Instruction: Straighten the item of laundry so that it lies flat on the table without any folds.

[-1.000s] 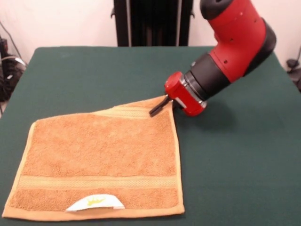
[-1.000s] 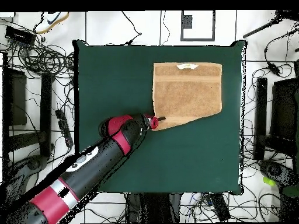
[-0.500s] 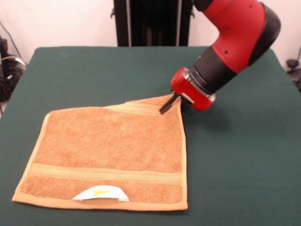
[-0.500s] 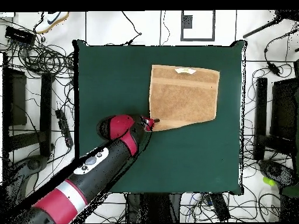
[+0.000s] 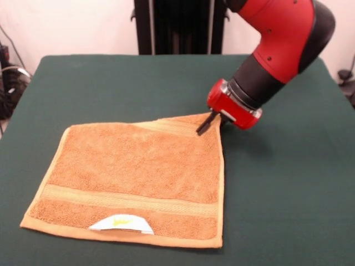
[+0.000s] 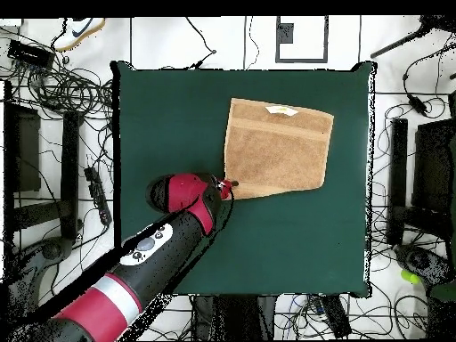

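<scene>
The orange-tan item of laundry lies spread on the dark green table, its white label at the edge nearest the front camera. My gripper is shut on the towel's far right corner in the front view, with the corner pinched and slightly raised. From that corner the far edge runs slanted across the table. A woven band shows beside the gripper, and another band crosses just above the label. The far left part of the cloth is folded under.
A black stand rises behind the table in the front view. In the overhead view, cables and dark equipment ring the table on the floor. Bare green cloth surrounds the towel on all sides.
My gripper has pulled the held corner to the right in the front view. The whole towel slid and turned with it, moving away from the table's left edge.
</scene>
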### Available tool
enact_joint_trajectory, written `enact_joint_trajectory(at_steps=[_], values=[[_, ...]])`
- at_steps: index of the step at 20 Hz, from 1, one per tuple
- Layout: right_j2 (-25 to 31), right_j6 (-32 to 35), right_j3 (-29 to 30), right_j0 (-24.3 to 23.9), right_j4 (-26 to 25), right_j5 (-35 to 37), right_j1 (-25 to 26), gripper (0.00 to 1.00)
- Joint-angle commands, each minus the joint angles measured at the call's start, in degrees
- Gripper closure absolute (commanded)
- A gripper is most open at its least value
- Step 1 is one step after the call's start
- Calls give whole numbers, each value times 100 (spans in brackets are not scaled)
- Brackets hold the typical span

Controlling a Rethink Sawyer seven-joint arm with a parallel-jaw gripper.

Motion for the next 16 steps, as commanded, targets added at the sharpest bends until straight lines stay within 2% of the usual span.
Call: enact_joint_trajectory(at_steps=[1, 11, 16], values=[[1095, 1177, -210, 157, -18, 809, 286, 100], [817, 1729, -702, 442, 170, 1017, 880, 100], [459, 2186, -1135, 655, 319, 1350, 1324, 100]])
